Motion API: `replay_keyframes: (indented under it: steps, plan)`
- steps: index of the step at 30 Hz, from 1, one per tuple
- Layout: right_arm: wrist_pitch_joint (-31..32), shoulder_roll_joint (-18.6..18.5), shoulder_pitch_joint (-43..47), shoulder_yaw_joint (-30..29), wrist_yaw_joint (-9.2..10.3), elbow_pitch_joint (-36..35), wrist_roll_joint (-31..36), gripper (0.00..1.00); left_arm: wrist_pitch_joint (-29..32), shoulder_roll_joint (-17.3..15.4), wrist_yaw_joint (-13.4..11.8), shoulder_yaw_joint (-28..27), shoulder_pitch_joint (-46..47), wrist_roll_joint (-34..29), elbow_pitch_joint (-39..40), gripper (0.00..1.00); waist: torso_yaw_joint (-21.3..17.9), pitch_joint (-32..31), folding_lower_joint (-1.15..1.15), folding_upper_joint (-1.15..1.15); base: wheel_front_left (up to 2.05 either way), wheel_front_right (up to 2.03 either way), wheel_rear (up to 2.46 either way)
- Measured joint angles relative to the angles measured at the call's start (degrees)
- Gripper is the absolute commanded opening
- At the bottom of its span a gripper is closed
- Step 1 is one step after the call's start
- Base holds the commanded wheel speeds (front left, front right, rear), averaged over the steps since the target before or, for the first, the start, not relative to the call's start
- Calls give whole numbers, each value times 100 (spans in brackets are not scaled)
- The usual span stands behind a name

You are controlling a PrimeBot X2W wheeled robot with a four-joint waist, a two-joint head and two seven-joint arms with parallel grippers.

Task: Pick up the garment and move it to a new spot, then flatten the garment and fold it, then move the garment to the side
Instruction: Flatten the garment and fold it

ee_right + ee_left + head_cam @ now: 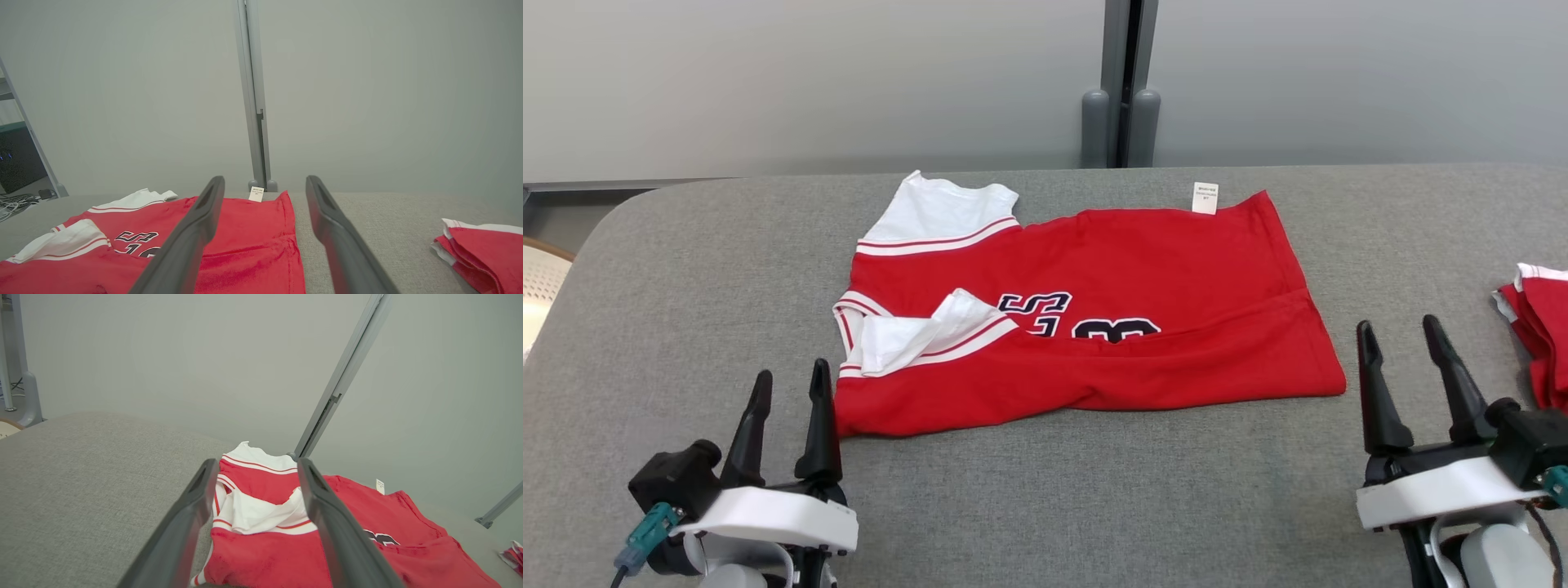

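Observation:
The garment [1111, 327] is a red jersey with white sleeves and dark lettering, lying folded over on the grey table, its near edge turned up over the print. A white label [1205, 198] sticks out at its far edge. My left gripper [788, 380] stands open just off the garment's near left corner, nothing between its fingers. My right gripper [1401, 333] is open too, a little to the right of the garment's near right corner. The garment [265, 522] shows past the left fingers, and the garment [253, 241] lies left of the right fingers.
A second folded red and white garment [1535, 327] lies at the table's right edge, also as the folded pile [482, 249]. The grey padded table [1094, 490] has bare cloth in front and to the left. A grey partition wall with a post [1123, 82] stands behind.

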State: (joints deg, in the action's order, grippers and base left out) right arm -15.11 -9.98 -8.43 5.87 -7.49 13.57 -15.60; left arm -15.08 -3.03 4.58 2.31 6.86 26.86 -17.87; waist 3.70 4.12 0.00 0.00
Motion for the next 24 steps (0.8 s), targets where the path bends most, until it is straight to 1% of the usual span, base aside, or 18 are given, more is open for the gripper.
replay_keyframes:
  steps: [1, 4, 8, 9, 10, 11, 13, 17, 18, 22, 24]
  plan:
    - [0, 37, 46, 33, 0, -19, 52, 100, 0, 7, 38, -7, -33, -56, -78, 100, -26, -3, 0, 0, 0, 0, 0]
    - [0, 165, 60, 87, 0, -110, 103, 100, -1, 19, 27, -54, -47, -153, -332, 100, -114, 9, 0, 0, 0, 0, 0]
    - [1, 182, 47, 179, 0, -123, 107, 100, 0, 22, -226, -27, 89, -229, -951, 100, -243, 66, 0, 0, 0, 0, 0]
    - [1, 182, 47, 179, 0, -123, 107, 100, 0, 22, -226, -27, 89, -229, -951, 100, -243, 66, 0, 0, 0, 0, 0]
    - [1, 167, 30, 247, 0, -119, 107, 100, 0, 20, -359, 19, 276, -377, -1374, 100, -318, 107, 0, 0, 0, 0, 0]
    - [1, 167, 30, 247, 0, -119, 107, 100, 0, 20, -359, 19, 276, -377, -1374, 100, -318, 107, 0, 0, 0, 0, 0]
    - [0, 126, -3, 294, 0, -100, 105, 100, 0, 36, -545, 0, 387, -535, -1766, 100, -399, 154, 0, 0, 0, 0, 0]
    - [0, 87, -23, 369, -1, -57, 81, 100, 0, -11, -826, -167, 715, -576, -2474, 100, -562, 243, 0, 0, 0, 0, 0]
    - [0, 85, -29, 376, 0, -37, 74, 100, 0, -37, -945, -232, 841, -609, -2692, 100, -629, 288, 0, 0, 0, 0, 0]
    - [0, 93, -31, 364, 0, -19, 60, 100, 2, -80, -950, -178, 985, -670, -3118, 100, -699, 343, 0, 0, 0, 0, 0]
    - [1, 113, -32, 322, 0, 42, 60, 100, 121, -101, -838, -79, 1151, -684, -3456, 100, -726, 369, 0, 0, 0, 0, 0]
